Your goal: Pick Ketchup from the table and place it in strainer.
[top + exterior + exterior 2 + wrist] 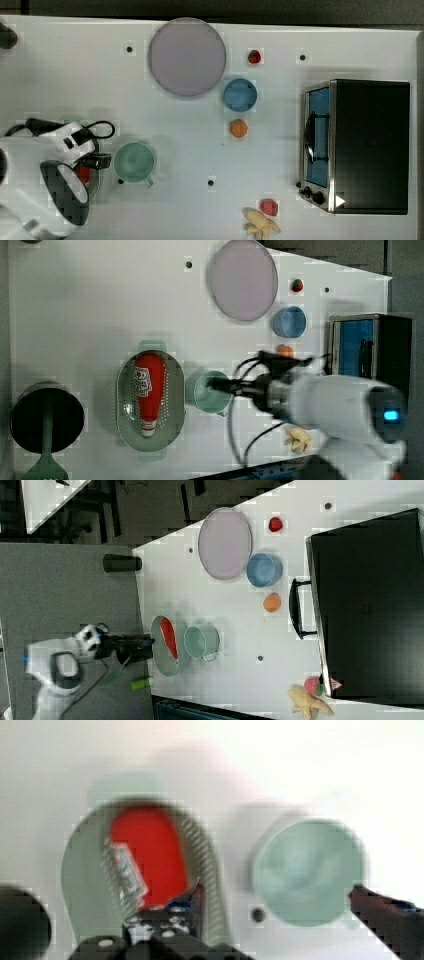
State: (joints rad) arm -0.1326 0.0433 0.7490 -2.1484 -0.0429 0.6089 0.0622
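You are looking at the ketchup bottle (148,390) lying on its side inside the strainer (126,405), red body lengthwise along the oval basket, white cap toward the left view's bottom edge of the worktop (90,300). It is resting on the perforated floor because the basket is long enough to take it flat; judged from this, the placing step appears complete.

The end effector (272,897) is standing with its fingers wide apart and nothing between them. In the wrist view one fingertip (192,895) is showing over the strainer's inner wall just beside the bottle, and the other is showing over the rim of the mint-green cup (307,870). The bottle is therefore lying below and to one side of the end effector, free of it.

In the left view the end effector is hanging above the cup (210,390), which is sitting just beside the strainer on the left view's right. The strainer itself is sitting near the left view's bottom edge of the worktop, well apart from the toaster oven (370,347), the blue bowl (289,321) and the grey plate (244,279).
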